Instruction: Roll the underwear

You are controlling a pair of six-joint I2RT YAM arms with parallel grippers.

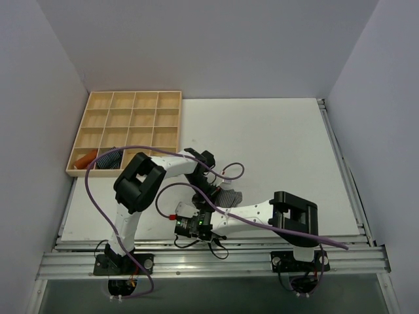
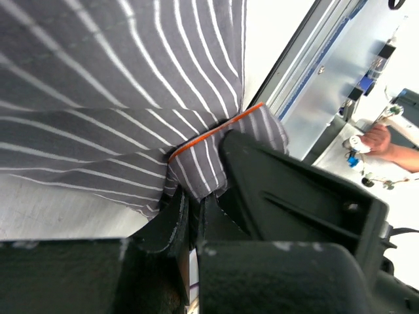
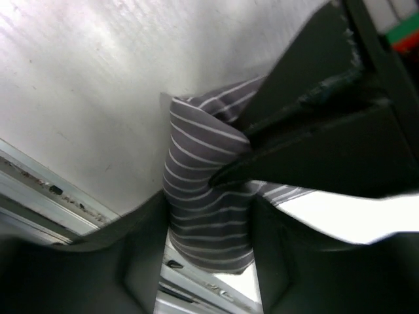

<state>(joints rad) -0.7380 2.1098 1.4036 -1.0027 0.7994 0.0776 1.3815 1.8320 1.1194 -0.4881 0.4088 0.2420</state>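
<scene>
The underwear point(image 1: 230, 196) is dark grey cloth with thin white stripes and an orange trim, lying near the table's front edge between the two arms. In the left wrist view the underwear point(image 2: 118, 78) spreads flat, and my left gripper point(image 2: 195, 196) is shut on a folded corner by the orange trim. In the right wrist view a bunched fold of the underwear point(image 3: 203, 170) fills the gap of my right gripper point(image 3: 206, 216), and both fingers touch its sides. From above, my left gripper point(image 1: 211, 191) and right gripper point(image 1: 208, 208) meet at the cloth's left end, which they hide.
A wooden compartment tray point(image 1: 133, 98) stands at the back left, holding an orange cloth point(image 1: 84, 160) and a blue striped roll point(image 1: 110, 159) in its front row. An aluminium rail point(image 1: 216, 258) runs along the near edge. Walls close both sides.
</scene>
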